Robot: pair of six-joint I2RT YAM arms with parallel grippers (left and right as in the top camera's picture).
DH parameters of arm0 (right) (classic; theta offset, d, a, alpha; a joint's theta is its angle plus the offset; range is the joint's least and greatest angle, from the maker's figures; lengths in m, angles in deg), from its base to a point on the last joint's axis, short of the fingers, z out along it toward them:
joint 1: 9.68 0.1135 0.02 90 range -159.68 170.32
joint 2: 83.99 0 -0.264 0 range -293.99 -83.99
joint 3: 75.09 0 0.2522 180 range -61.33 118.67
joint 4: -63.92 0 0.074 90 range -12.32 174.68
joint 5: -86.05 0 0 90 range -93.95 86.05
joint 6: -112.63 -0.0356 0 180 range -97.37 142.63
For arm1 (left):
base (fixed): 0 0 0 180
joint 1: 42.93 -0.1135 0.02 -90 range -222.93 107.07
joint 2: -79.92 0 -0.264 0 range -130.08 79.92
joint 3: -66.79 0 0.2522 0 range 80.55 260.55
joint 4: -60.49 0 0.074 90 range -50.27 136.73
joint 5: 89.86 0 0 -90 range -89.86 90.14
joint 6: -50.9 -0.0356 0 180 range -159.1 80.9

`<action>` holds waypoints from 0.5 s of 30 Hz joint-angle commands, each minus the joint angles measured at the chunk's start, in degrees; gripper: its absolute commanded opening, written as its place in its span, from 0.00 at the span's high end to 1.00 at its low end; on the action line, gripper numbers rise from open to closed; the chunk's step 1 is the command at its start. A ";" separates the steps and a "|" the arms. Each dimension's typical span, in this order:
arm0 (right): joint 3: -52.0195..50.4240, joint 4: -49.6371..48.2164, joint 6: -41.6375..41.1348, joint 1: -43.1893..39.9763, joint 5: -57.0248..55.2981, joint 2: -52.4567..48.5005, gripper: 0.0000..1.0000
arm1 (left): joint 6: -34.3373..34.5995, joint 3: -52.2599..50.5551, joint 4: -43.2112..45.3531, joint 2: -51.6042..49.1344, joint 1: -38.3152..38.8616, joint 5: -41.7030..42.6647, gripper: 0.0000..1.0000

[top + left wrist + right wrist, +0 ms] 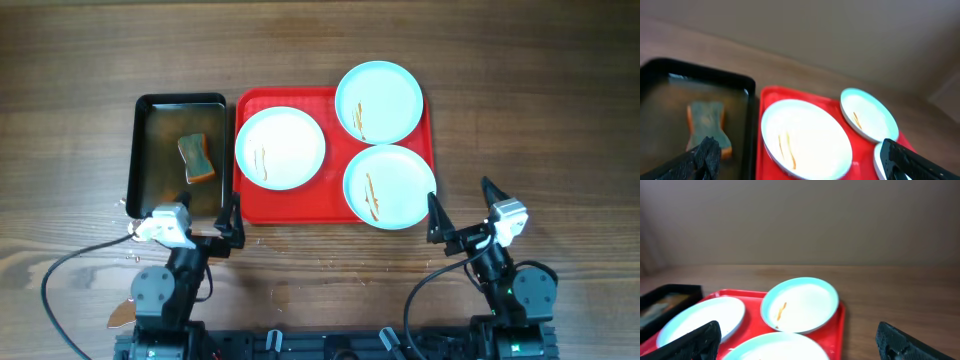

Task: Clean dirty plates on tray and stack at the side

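This is a robot test bench staged as a dishwashing station. Two robot arm bases point(160, 292) and loose cables point(70, 256) sit on a wood-grain table point(80, 60) before a plain beige wall point(800, 220). A black tray point(180, 98) holds a sponge point(196, 158), beside a red tray point(300, 205) of smeared plates point(280, 147).

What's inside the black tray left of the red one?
One sponge, green top over orange, lies in the black tray, seemingly in shallow murky water. What lies under the sponge is hidden.
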 commanded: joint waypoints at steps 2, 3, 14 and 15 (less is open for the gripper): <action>8.72 -0.26 -3.15 0.24 11.87 -8.57 0.00 | 1.38 11.80 -3.61 -10.49 -0.13 3.26 0.00; 10.93 -0.26 -3.15 0.24 14.21 -12.04 0.00 | 1.36 15.04 -4.92 -14.14 -0.11 3.65 0.00; 52.72 24.52 0.35 4.46 17.73 -56.04 0.00 | -3.85 63.14 -41.00 -59.80 -0.28 6.64 0.00; 56.76 27.28 0.28 5.95 17.75 -60.67 0.00 | -5.03 68.24 -45.70 -63.63 -0.28 6.64 0.00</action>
